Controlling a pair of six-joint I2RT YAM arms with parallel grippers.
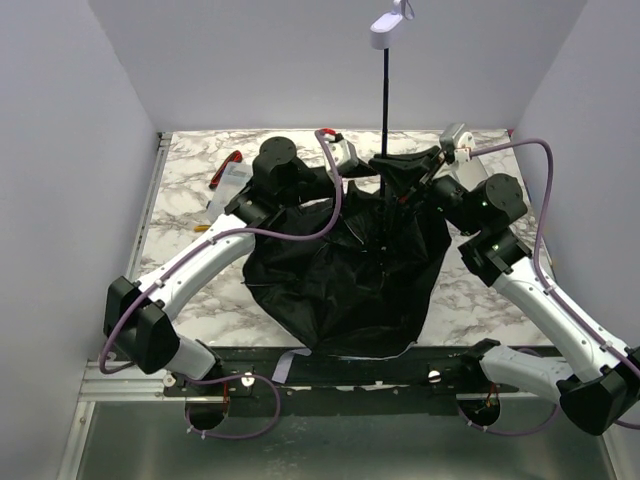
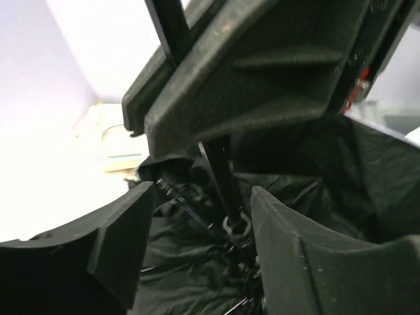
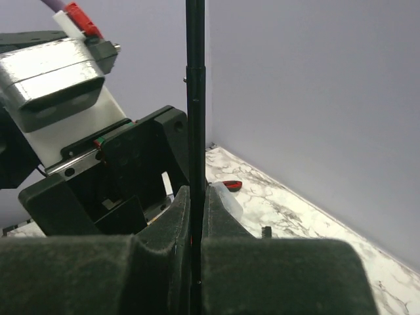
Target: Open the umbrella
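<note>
Spreading over the middle of the marbled surface (image 1: pixel 470 305), the umbrella (image 1: pixel 340 280) lies with its black lining up, the fabric slack and creased, reaching from between the two arms to the near edge. The canopy is not stretched taut.

Both arms reach in from the near corners and meet above the far part of the fabric. From that spot the thin black shaft (image 1: pixel 386 110) stands upright, and the small pale handle (image 1: pixel 388 28) sits at its top, high above the surface.

The right gripper (image 3: pixel 195 216) comes at the shaft from the right. Its fingers (image 3: pixel 262 269) are pressed together on the shaft, which runs straight up through the narrow slit between them.

The left gripper (image 2: pixel 202 197) comes from the left and sits lower on the shaft, under the right one. Its fingers (image 2: pixel 118 243) stand apart on either side of the shaft. Dark fabric shows in the gaps, and neither finger touches the shaft. A small black collar (image 2: pixel 236 226) rings the shaft just above the bunched lining.

A small red-and-black object (image 1: pixel 228 175) lies on the surface at the far left, well apart from the umbrella.
</note>
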